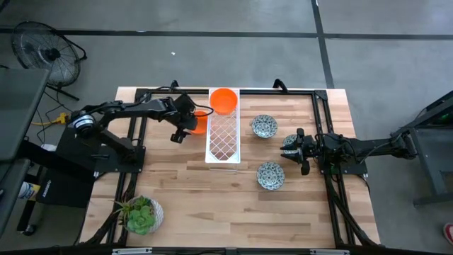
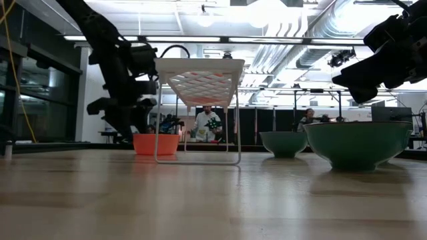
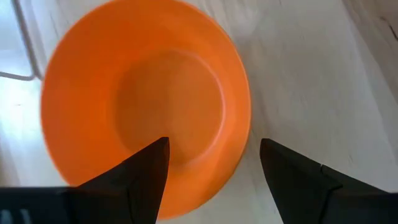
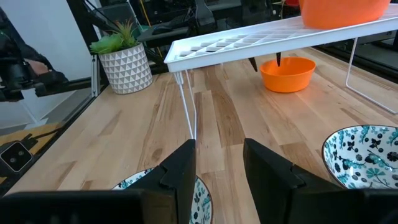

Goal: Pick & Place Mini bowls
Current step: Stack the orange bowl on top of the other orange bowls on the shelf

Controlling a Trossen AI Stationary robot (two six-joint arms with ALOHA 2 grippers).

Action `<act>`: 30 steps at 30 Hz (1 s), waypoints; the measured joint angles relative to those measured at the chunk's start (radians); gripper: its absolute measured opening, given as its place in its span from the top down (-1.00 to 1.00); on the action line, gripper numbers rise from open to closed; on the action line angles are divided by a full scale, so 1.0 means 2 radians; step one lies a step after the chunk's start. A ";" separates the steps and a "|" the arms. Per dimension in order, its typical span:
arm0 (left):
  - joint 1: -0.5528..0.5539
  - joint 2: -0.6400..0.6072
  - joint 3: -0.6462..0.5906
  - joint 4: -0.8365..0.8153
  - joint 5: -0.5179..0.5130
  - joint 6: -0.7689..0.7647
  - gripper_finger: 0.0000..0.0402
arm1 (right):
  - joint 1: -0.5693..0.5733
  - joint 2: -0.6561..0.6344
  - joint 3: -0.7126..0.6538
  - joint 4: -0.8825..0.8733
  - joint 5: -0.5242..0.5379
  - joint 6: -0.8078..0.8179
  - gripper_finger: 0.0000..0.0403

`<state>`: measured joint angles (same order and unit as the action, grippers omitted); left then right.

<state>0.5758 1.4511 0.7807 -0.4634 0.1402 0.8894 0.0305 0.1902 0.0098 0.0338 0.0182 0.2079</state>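
While the left gripper [image 3: 211, 171] is hovering, fingers apart, over the orange bowl [image 3: 146, 102] on the tabletop [image 1: 212, 198] beside the white wire rack [image 1: 223, 134], it should be straddling the rim squarely before closing.

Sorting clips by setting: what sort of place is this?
Probably a robotics lab or workshop in an industrial-style hall. The wooden table stands on bare concrete floor, exposed ducts run along the ceiling, and a floor fan sits nearby.
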 joint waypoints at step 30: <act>0.000 0.004 0.000 -0.005 -0.001 -0.013 0.71 | 0.000 0.000 0.000 0.000 0.000 0.000 0.39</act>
<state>0.5758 1.4582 0.7811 -0.4736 0.1387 0.8632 0.0307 0.1905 0.0097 0.0338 0.0185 0.2081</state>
